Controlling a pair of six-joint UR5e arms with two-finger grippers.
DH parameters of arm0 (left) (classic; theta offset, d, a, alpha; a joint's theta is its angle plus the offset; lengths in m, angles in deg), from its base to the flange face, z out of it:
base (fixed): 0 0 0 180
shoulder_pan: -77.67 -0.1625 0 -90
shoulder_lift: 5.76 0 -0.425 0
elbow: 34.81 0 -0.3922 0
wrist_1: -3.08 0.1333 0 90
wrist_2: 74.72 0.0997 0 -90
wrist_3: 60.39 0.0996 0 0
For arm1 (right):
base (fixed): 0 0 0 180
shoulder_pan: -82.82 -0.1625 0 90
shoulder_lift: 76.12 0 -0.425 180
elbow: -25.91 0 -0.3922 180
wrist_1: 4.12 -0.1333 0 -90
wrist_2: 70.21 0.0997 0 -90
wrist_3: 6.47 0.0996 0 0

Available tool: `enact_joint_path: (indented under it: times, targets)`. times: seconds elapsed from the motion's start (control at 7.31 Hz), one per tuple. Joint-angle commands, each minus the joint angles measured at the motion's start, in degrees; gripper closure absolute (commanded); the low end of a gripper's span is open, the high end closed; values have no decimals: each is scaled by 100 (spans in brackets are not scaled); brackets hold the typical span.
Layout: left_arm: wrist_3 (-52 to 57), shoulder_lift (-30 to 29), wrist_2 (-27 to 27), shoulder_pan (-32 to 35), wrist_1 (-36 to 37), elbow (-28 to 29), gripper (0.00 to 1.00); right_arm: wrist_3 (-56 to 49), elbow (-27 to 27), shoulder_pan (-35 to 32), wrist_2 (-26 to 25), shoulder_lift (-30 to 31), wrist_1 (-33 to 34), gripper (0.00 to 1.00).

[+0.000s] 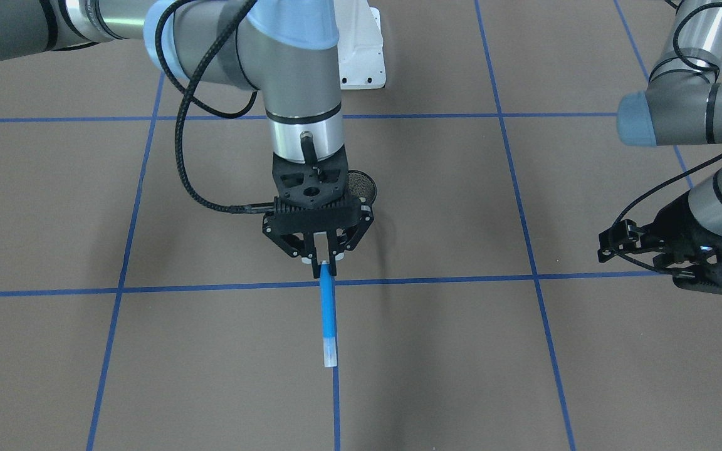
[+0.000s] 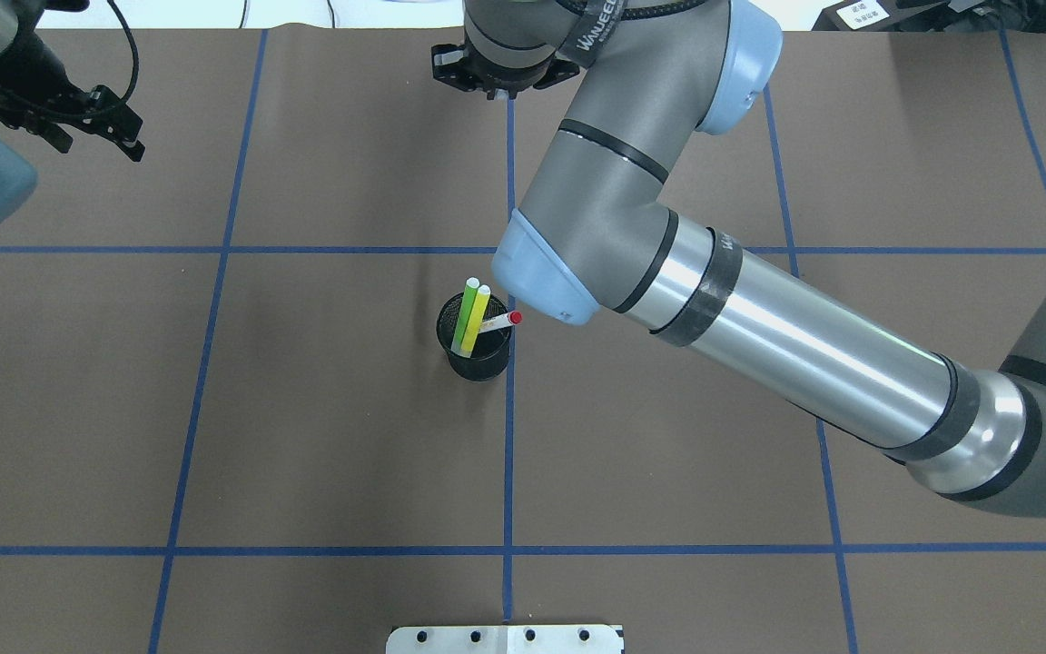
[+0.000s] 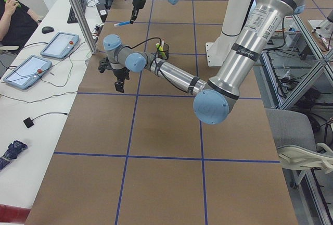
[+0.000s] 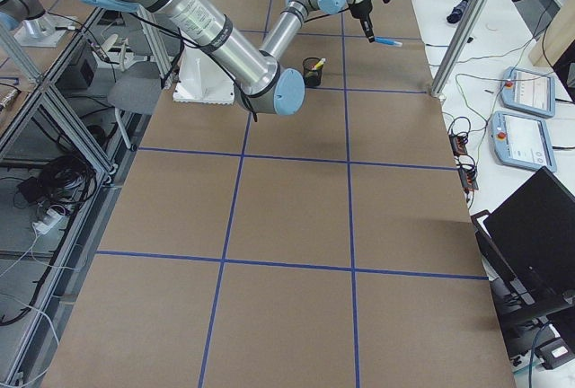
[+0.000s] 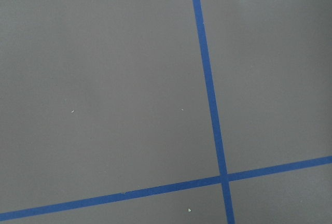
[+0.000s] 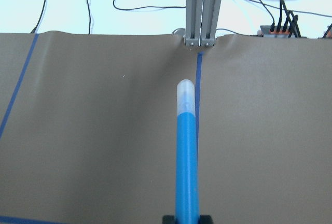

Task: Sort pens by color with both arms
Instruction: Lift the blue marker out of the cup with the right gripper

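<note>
Far right gripper (image 3: 133,20) holds a blue pen (image 3: 123,24).

Four table (image 2: 350,436) views, two wrist close-ups

A cup (image 2: 478,359) stands near the middle of the table (image 2: 305,436), in front of the base (image 2: 505,639), with three pens (image 2: 468,313) standing in it and leaning away from the robot. Beyond the cup, toward the far edge, hangs the right gripper (image 1: 323,266). A fourth pen (image 1: 328,319) is clamped in it and juts out further toward that edge. The left gripper (image 2: 128,136) hangs well apart, over the table's far left part.
</note>
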Motion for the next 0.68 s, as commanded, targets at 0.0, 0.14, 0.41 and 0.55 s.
enact_joint_path:
  times: [0.0,0.14,0.41,0.55]
  targets:
    - [-2,-82,0,0,-5,81,1,-143,-601,-50,-352,513,-905,100]
    - [-11,-91,0,0,-5,81,1,-143,-1030,-33,-475,515,-1353,100]
    - [-11,-135,0,0,13,81,1,-125,-1454,264,-868,515,-1831,100]
    - [-11,-144,0,0,22,90,1,-116,-1656,370,-967,507,-2041,100]
